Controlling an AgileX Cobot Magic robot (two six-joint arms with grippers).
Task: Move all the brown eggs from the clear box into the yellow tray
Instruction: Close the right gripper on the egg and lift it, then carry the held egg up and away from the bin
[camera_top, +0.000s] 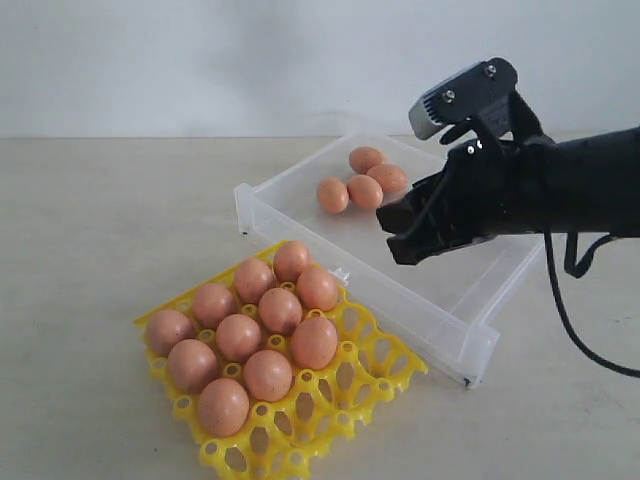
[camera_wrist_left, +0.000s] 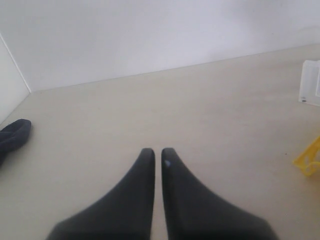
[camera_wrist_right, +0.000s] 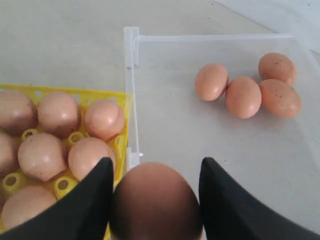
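Observation:
The clear box (camera_top: 460, 300) lies at the back right with several brown eggs (camera_top: 365, 190) clustered in its far corner. In front of it, the yellow tray (camera_top: 380, 365) holds several brown eggs (camera_top: 280, 310) in its left cups. My right gripper (camera_top: 400, 235) hangs over the middle of the box, near the wall facing the tray. In the right wrist view it (camera_wrist_right: 157, 161) is shut on one brown egg (camera_wrist_right: 156, 202), with the tray (camera_wrist_right: 120, 100) and the box eggs (camera_wrist_right: 243, 96) beyond. My left gripper (camera_wrist_left: 157, 151) is shut, holds nothing and hangs over bare table.
The tray's right-hand cups (camera_top: 350, 400) hold nothing. In the left wrist view a corner of the box (camera_wrist_left: 311, 82) and a corner of the tray (camera_wrist_left: 310, 160) show at the edge, and a dark object (camera_wrist_left: 14, 135) lies on the table. A black cable (camera_top: 580, 330) hangs under the right arm.

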